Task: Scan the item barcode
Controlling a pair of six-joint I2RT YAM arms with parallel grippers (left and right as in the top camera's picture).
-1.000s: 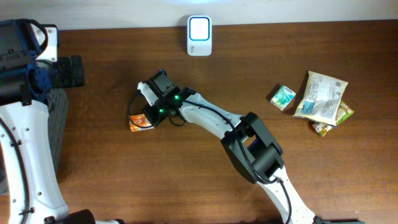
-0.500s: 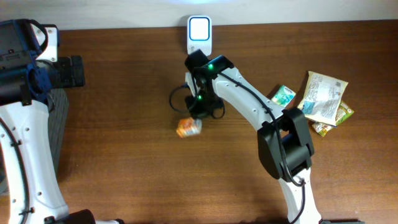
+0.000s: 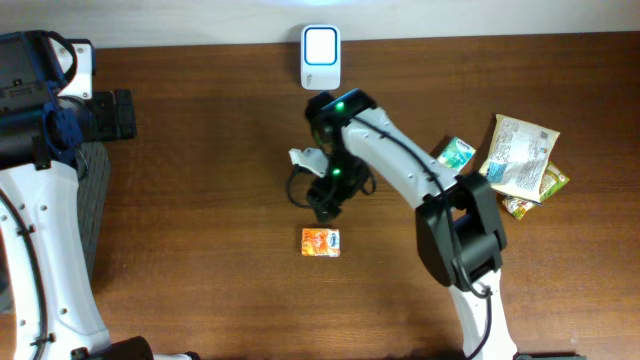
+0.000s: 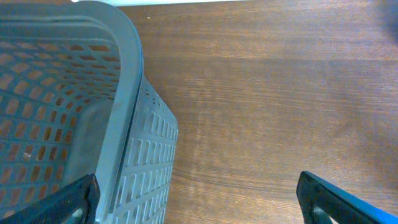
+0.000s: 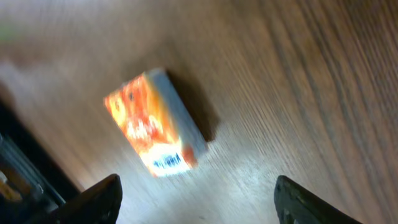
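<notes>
Box [image 3: 321,242], where does it lie?
— Flat on the table [image 3: 200,280], just off the tips of the right pincer [image 3: 325,200], touching neither finger.
— And that pincer?
— Spread wide, holding nothing. Seen from its wrist, the box sits ahead, between the lines of the two fingers.
— The scanner [image 3: 321,57]?
— Behind the pincer, on the side away from the box, well apart.
— The left pincer [image 4: 199,208]?
— Wide too, empty, with the basket [image 4: 124,93] beside it.
</notes>
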